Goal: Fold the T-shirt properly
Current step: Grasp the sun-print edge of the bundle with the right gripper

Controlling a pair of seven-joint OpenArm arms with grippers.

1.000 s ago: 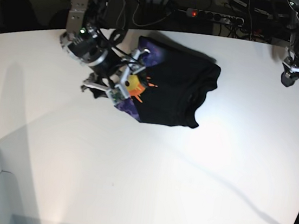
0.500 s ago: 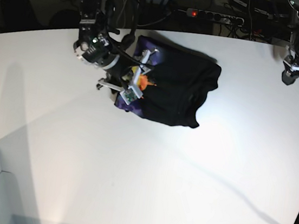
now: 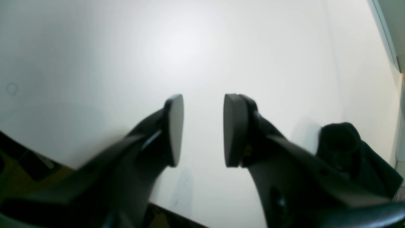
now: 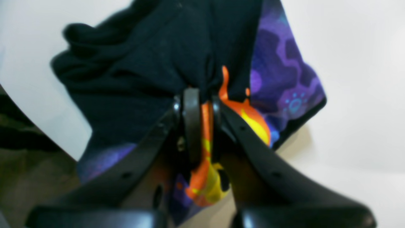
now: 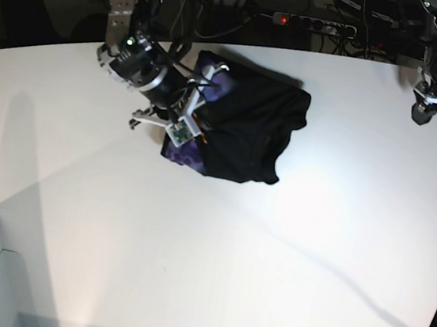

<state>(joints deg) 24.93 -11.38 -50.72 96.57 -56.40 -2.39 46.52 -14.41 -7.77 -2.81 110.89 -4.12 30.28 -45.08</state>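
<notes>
The right end effector pinches the bunched T-shirt, hiding most of its sun print. The left end effector hangs parted and empty over the desk, its tips blurred.

Right wrist view soft and out of focus throughout; T-shirt cut off by top edge, lower folds hidden behind right pincer and its arm. Printed cloth pinched between the fingers, only a strip of orange-yellow showing there. Sun face not readable as a face. In base view, right pincer tips buried in T-shirt, print mostly covered by the arm. Left pincer tiny near the top right corner of base view, gap not discernible there. Left wrist view blurred too; dark lump at right behind left pincer not identifiable. Table cut off by frame edges
</notes>
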